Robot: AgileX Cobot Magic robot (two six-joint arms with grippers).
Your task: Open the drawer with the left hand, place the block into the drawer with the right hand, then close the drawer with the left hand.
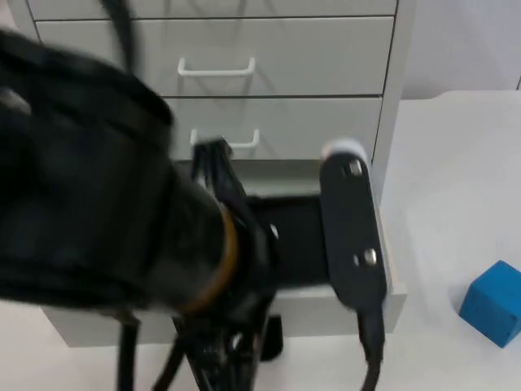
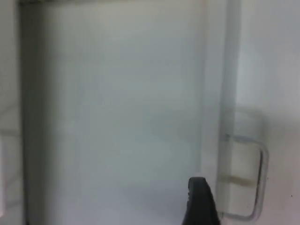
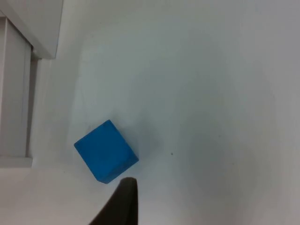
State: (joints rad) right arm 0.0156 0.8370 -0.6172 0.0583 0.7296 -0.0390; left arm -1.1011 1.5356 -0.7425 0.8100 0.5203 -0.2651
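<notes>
On the white tabletop (image 1: 456,163), well right of the pulled-out drawer (image 1: 342,305), the blue block (image 1: 493,303) is lying untouched; the left claw (image 1: 228,342) is hanging over the drawer front, grip unclear. Opening looks done; next, the right claw (image 3: 123,201), hovering near the block with its opening hard to judge, needs to grasp it

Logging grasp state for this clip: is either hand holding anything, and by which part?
The blue block lies free on the table, not held. Whether the left hand grips the open drawer cannot be told.
</notes>
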